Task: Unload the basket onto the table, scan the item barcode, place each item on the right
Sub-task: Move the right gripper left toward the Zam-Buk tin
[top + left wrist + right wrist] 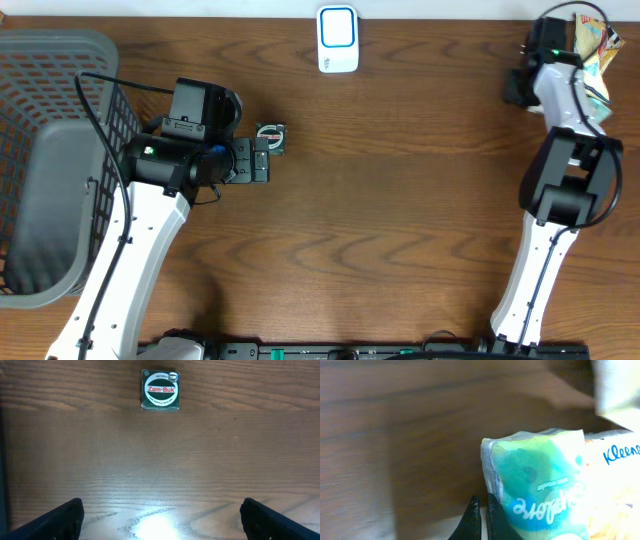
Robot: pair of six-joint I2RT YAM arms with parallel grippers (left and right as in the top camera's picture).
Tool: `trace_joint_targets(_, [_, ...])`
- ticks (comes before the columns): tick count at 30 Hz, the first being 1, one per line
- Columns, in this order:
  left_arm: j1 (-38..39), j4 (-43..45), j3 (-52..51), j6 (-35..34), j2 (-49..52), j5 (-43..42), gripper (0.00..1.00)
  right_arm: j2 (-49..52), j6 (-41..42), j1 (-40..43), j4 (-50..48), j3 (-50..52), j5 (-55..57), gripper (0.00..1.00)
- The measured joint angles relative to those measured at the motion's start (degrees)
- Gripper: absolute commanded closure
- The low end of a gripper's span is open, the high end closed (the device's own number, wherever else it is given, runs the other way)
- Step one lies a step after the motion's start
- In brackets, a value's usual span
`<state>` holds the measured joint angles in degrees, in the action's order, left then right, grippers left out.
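Spanning the view, the bench (400,200) carries a grey basket (60,50) at left and a white scanner (337,38) at its far edge. At far right the right pincer (481,520) is pressed shut beside the green packet (535,475); whether it pinches the wrapper I cannot tell. The left pincer (161,510) gapes wide, with the small Zam-Buk box (160,391) just right of it, untouched.

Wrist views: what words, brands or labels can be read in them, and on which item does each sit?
"Zam-Buk": top face of the green ointment box.
Small print around that logo: too small to read.
"Kleene", cut by the frame edge: white tissue pack.
Upside-down script on the teal packet: too blurred to read.
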<state>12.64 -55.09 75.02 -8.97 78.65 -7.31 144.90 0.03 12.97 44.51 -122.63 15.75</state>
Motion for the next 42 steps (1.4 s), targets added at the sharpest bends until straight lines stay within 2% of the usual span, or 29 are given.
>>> trace_joint_targets(4, [0.0,0.0,0.0,0.0,0.0,0.0,0.02,-0.2,0.5,1.7,1.0,0.0,1.2,0.98])
trace_joint_targets(5, [0.0,0.0,0.0,0.0,0.0,0.0,0.02,-0.5,0.6,1.9,1.1,0.0,1.2,0.82])
trace_joint_targets(9, [0.0,0.0,0.0,0.0,0.0,0.0,0.03,-4.1,0.8,1.0,1.5,0.0,-5.0,0.48])
trace_joint_targets(12, [0.0,0.0,0.0,0.0,0.0,0.0,0.02,-8.1,1.2,-0.6,1.5,0.0,-17.0,0.13])
trace_joint_targets(13, [0.0,0.0,0.0,0.0,0.0,0.0,0.02,-9.7,1.2,-1.4,1.5,0.0,-24.0,0.01])
trace_joint_targets(16, [0.0,0.0,0.0,0.0,0.0,0.0,0.02,-11.9,1.4,-3.6,1.5,0.0,-41.7,0.01])
trace_joint_targets(19, [0.0,0.0,0.0,0.0,0.0,0.0,0.02,-12.0,1.5,-6.4,3.5,-0.1,-54.5,0.01])
trace_joint_targets(24, [0.0,0.0,0.0,0.0,0.0,0.0,0.02,-11.8,1.5,-13.9,5.9,-0.1,-62.4,0.01])
trace_joint_targets(30, [0.0,0.0,0.0,0.0,0.0,0.0,0.02,-10.5,3.1,-26.3,6.4,-0.1,-55.8,0.01])
trace_joint_targets(35, [0.0,0.0,0.0,0.0,0.0,0.0,0.02,-9.0,11.8,-37.5,3.1,-0.1,-40.4,0.01])
trace_joint_targets(42, [0.0,0.0,0.0,0.0,0.0,0.0,0.03,-9.0,23.1,-48.0,0.0,-0.1,-24.0,0.01])
